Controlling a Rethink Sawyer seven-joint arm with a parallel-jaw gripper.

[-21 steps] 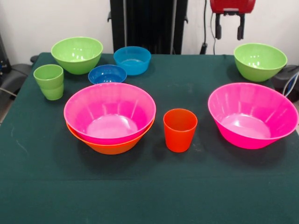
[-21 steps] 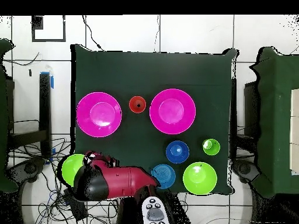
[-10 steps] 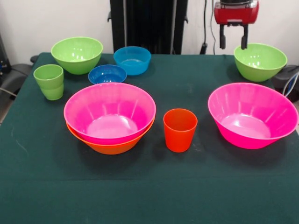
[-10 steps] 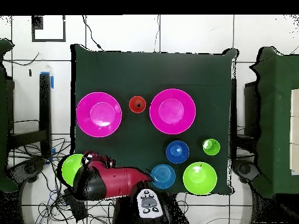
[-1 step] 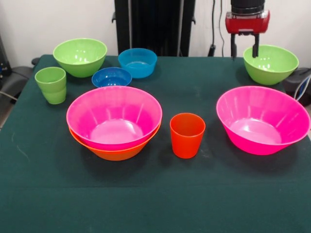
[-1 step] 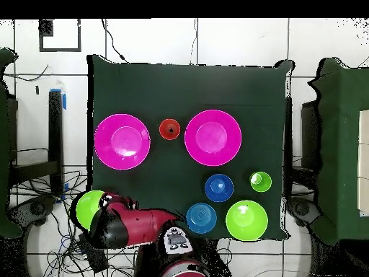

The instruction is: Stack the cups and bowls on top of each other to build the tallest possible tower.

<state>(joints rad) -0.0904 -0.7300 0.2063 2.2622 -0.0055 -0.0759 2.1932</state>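
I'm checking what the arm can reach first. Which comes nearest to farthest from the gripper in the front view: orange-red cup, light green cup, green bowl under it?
From the gripper:
1. Green bowl, right beside it, far right corner.
2. Orange-red cup, table centre.
3. Light green cup, far left edge.

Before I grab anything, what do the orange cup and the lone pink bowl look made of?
Both look like glossy moulded plastic. The orange cup has a smooth, thin, even-coloured wall. The lone pink bowl shows bright highlights inside and looks slightly translucent at the rim. Plastic is likely, not certain.

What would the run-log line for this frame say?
gripper: open, empty, above green bowl's rim | tower: pink bowl nested in orange bowl | orange-red cup: unstacked
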